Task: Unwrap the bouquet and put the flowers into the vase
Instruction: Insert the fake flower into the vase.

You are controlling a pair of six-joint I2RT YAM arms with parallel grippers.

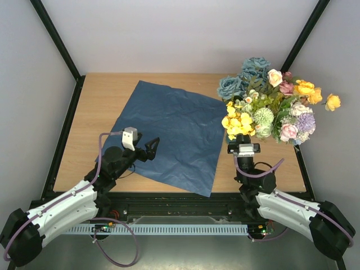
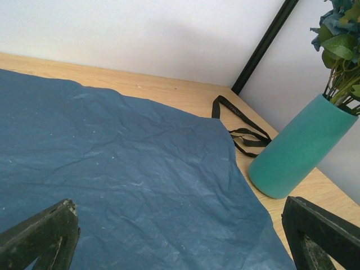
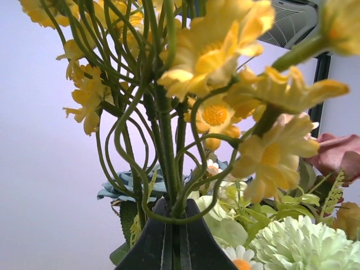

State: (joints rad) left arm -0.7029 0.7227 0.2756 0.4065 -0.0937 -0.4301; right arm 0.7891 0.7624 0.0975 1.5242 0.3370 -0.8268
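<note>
Where the right claw [image 3: 175,212] grips, the flowers [image 3: 214,50] rise directly above.

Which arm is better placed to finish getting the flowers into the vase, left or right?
Right, probably. The right tool is shut on the yellow flower stems, at the bunch standing in the vase. The left tool hangs open over the blue paper, holding nothing.

Wooden table [image 1: 93,115]: blue paper sheet [image 1: 174,135] spread flat; black ribbon [image 2: 260,136], upright teal vase [image 2: 298,149] alongside.
</note>
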